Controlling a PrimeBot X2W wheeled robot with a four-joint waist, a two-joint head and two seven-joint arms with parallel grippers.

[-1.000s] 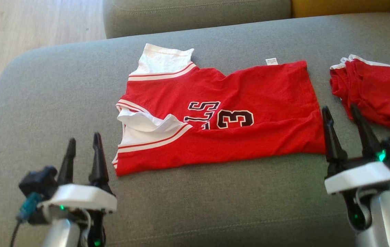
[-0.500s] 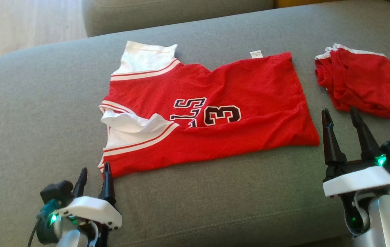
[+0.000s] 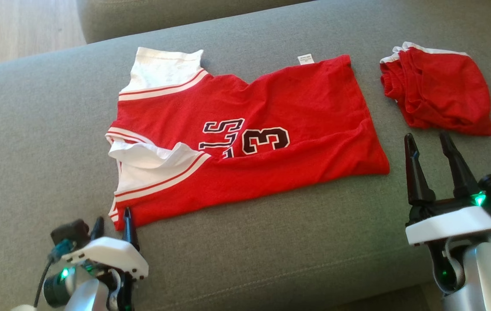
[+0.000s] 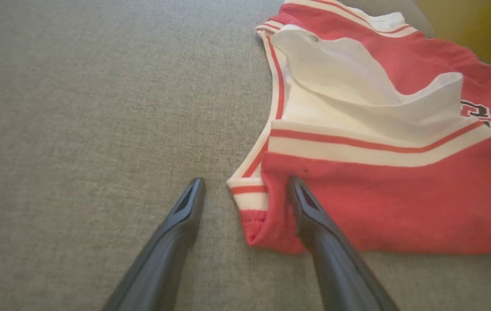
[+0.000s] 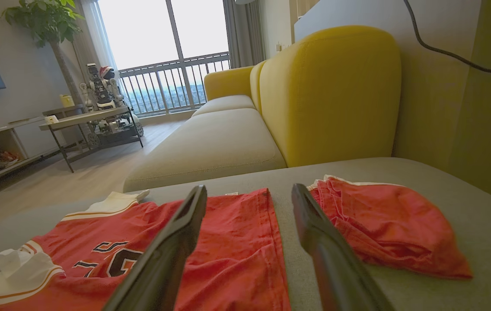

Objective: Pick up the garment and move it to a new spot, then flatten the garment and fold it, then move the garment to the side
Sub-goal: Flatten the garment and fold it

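The garment, a red jersey (image 3: 245,129) with white trim and a black number, lies spread on the grey sofa cushion (image 3: 271,242). My left gripper (image 3: 113,216) is low at the jersey's near-left corner and open. In the left wrist view this gripper (image 4: 246,181) straddles that corner: one finger is over the red fabric (image 4: 379,194), the other over bare cushion. My right gripper (image 3: 426,135) stands open above the cushion, just right of the jersey's hem. In the right wrist view it (image 5: 249,187) holds nothing, with the jersey (image 5: 228,242) beyond.
A bundle of red shorts (image 3: 438,90) lies on the cushion right of the jersey, just past my right fingertips, also in the right wrist view (image 5: 384,229). A yellow sofa back (image 5: 332,90) rises behind. Wooden floor (image 3: 12,30) lies past the cushion's far-left edge.
The head camera has shifted, so the whole picture has slid up and left. My left gripper has dropped lower and reached the jersey's near-left corner. The right gripper has hardly moved.
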